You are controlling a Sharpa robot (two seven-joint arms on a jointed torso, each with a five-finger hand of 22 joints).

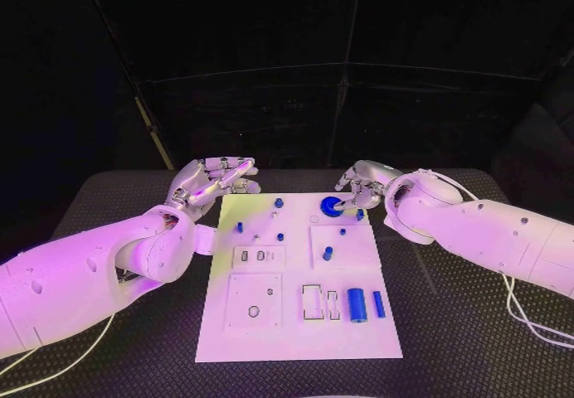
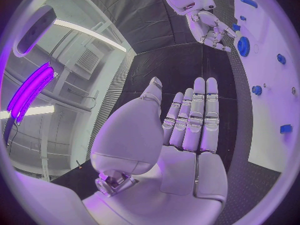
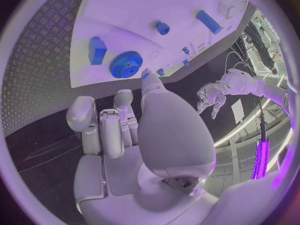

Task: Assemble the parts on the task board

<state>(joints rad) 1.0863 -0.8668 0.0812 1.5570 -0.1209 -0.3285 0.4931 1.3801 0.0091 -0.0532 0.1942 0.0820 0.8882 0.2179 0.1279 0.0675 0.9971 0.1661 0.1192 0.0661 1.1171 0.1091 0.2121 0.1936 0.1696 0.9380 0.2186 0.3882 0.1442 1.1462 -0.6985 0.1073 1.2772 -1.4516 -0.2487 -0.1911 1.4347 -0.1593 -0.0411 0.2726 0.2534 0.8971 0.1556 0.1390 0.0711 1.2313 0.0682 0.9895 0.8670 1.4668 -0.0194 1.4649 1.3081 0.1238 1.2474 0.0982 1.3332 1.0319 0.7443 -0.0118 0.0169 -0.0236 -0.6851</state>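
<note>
The task board (image 1: 299, 332) lies lengthwise in the middle of the black table (image 1: 479, 348). Nearest on it, toward 5 o'clock from its centre, a blue cylinder (image 1: 357, 304) lies beside a thinner blue bar (image 1: 378, 303), with two rectangular cut-outs (image 1: 312, 301) just at their 9 o'clock side. At 7 o'clock a square panel (image 1: 254, 303) carries a small oval hole. Around mid-board sit a small blue peg (image 1: 327, 254) and a smaller blue stud (image 1: 342, 232). Further off, toward 12 o'clock, come a blue piece (image 1: 238, 226) near the board's 9 o'clock edge, a blue knob (image 1: 279, 202), and the blue gear (image 1: 332, 206) with a blue block (image 1: 360, 215) just at its 3 o'clock side.

The left hand (image 1: 213, 184) hovers off the board's far 10 o'clock corner, released: the wrist view shows its fingers (image 2: 194, 117) straight and side by side, holding nothing. The right hand (image 1: 362, 184) is at the far 1 o'clock corner, just beside the gear; its fingers (image 3: 112, 130) are loosely bent with nothing in them, and whether a fingertip touches the gear cannot be told
</note>
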